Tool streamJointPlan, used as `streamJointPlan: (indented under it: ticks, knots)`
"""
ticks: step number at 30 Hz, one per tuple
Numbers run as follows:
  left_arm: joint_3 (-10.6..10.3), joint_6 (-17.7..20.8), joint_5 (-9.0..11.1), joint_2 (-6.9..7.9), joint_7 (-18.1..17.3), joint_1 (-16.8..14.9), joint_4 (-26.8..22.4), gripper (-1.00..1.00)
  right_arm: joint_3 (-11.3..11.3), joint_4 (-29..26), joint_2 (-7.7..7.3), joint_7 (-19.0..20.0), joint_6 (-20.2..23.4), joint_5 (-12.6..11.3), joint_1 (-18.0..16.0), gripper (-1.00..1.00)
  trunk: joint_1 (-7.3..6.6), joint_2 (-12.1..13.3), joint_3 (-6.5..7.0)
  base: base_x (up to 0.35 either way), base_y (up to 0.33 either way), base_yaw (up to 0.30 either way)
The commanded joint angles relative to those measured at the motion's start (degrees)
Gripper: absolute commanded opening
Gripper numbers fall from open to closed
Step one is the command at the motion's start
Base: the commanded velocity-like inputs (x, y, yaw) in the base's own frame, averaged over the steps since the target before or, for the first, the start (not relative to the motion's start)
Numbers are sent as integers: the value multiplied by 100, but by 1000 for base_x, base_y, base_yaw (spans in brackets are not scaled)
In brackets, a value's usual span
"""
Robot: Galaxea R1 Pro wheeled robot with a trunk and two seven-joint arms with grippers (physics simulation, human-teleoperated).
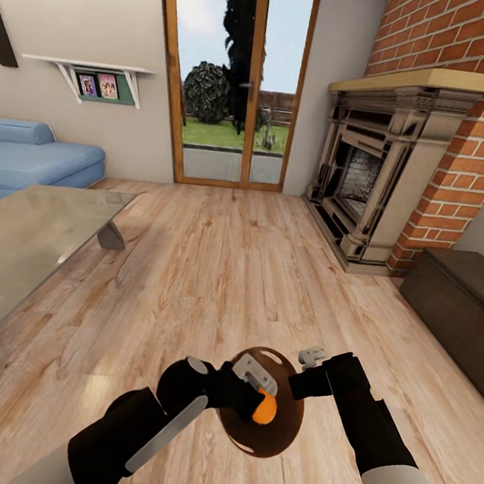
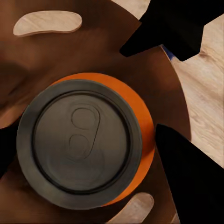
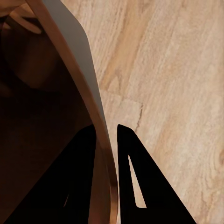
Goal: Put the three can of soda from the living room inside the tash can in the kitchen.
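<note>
Right pincer (image 3: 106,154) grips the trash can (image 1: 285,420) rim; left pincer (image 1: 255,386) holds an orange soda can (image 2: 86,142) over the trash can.

No readable text, brand, number or sign in any view. The can of soda (image 2: 79,142) shows a plain orange body and a grey top bearing only the embossed pull-tab shape, no lettering; the two small framed pictures (image 1: 98,85) under the wall shelf at far left are too small to make out any writing.
</note>
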Motion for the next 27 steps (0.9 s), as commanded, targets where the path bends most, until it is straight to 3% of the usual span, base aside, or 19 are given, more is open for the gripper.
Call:
streamJointPlan:
  ticks: [1,7,11,19,24,27]
  knots:
    - [-11,-1,6,2,80,0,2,-100,1,-1,1,20,43,-148,-1,-100,0,0,1,0,0,0]
    - [-27,-7,0,2,229,0,16,-100,9,-1,1,20,43,-148,0,-100,0,0,1,0,0,0]
    - [-80,-42,-4,-8,469,0,316,-100,13,-7,5,20,43,-140,0,-100,0,0,1,0,0,0]
    - [-165,-83,-4,-8,544,0,667,-100,26,-50,10,20,43,-142,0,-100,0,0,1,0,0,0]
    - [-170,-88,-4,-10,552,0,699,-100,217,-79,13,20,43,-141,0,-100,0,0,1,0,0,0]
    - [-173,-88,-4,-11,554,0,709,-100,295,-87,127,20,43,-128,0,-100,0,0,1,0,0,0]
